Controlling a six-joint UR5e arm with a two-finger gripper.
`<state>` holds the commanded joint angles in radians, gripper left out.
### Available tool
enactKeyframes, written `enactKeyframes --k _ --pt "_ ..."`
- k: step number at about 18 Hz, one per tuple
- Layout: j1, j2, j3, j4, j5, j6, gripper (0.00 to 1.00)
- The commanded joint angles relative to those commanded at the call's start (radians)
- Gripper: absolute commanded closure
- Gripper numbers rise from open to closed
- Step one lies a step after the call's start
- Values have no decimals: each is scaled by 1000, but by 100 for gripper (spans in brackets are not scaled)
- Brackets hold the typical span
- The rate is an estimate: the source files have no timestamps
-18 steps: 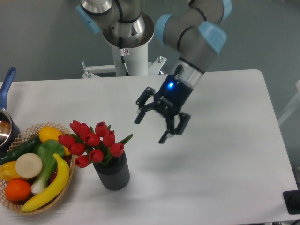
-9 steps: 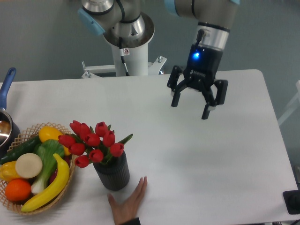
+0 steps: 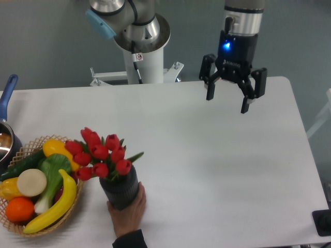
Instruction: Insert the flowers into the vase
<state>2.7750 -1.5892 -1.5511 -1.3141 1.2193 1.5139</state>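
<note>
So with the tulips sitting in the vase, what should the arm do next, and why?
Probably hold off, parked. The flowers stand in the vase, a person's hand grips the vase, and the open gripper hangs empty far off over the table's back edge.

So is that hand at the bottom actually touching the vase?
Touching. The fixed camera shows the hand wrapped around the base of the vase, its thumb against the ribbed side. The gripper hangs far off, empty.

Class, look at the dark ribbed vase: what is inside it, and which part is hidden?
The red tulips stand in the vase. Their lower stems are hidden by its wall, and a hand covers its base.
</note>
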Motion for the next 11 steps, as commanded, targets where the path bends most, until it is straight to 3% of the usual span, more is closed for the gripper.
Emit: enactKeyframes --k 2,5,7,11 --pt "-8 5 25 -71 35 9 0" --pt "-57 6 60 -126 66 11 0" --pt "-64 15 59 -139 143 31 0" --pt "-68 17 52 -139 155 51 0"
